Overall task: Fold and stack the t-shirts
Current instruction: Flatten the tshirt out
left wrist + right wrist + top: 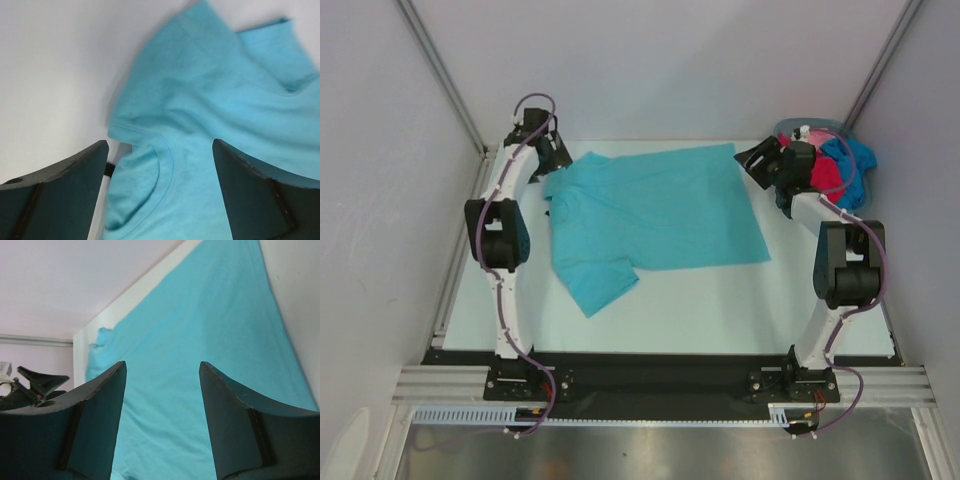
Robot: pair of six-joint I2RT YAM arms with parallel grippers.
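the teal tee (660,215) lies spread on the desk (720,310), back of centre, between the two arms. its long axis runs left to right: collar (166,167) toward the left arm, hem (752,205) toward the right arm. one sleeve (602,285) points to the near edge; the far shoulder looks slightly bunched. the left hand (159,150) hangs directly over the collar, jaws wide, with cloth below them and nothing gripped. the right hand (162,370) sits at the far hem corner, jaws also wide and holding nothing, looking along the tee's length. each hand is therefore nearest to one end of the long axis, so a fold along that axis likely calls for both: left at the collar, right at the hem. the other tees (840,165), red and blue, are heaped in the basket (798,127) at the far right corner, behind the right arm. the desk is pale, smooth and flat; plain light walls (620,60) close it on three sides.
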